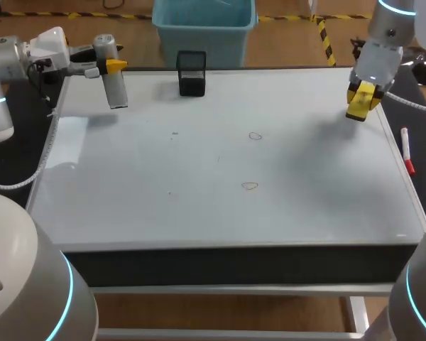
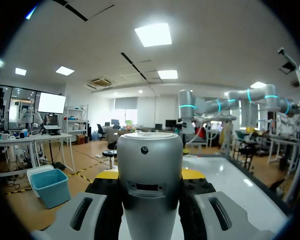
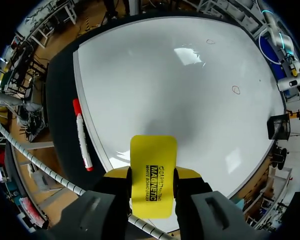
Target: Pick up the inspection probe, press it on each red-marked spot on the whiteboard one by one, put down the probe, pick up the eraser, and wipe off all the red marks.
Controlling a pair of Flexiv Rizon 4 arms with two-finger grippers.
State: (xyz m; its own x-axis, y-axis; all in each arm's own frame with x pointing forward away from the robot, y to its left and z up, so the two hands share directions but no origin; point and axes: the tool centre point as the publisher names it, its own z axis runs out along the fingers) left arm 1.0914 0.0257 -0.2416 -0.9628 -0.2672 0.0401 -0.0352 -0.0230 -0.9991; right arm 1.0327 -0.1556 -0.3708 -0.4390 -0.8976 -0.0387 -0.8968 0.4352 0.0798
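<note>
Whiteboard (image 1: 163,206) with two red marks (image 1: 250,186)

I work in a robotics lab, at a test bench rather than anyone's desk. My left arm (image 1: 18,57) and my right arm (image 1: 387,32) are white machine arms with glowing cyan rings (hardly home or office furniture), and both come in over a table whose top is a whiteboard (image 1: 199,213) laid flat. Small red marks (image 1: 255,136) are drawn on it. My left gripper (image 1: 113,66) clamps a silver inspection probe (image 2: 150,165); my right gripper (image 1: 361,98) clamps a yellow eraser (image 3: 153,150). A red marker (image 3: 82,137) lies just beside the board, and a black box (image 1: 192,72), perhaps a tool holder, stands at its far edge.
</note>
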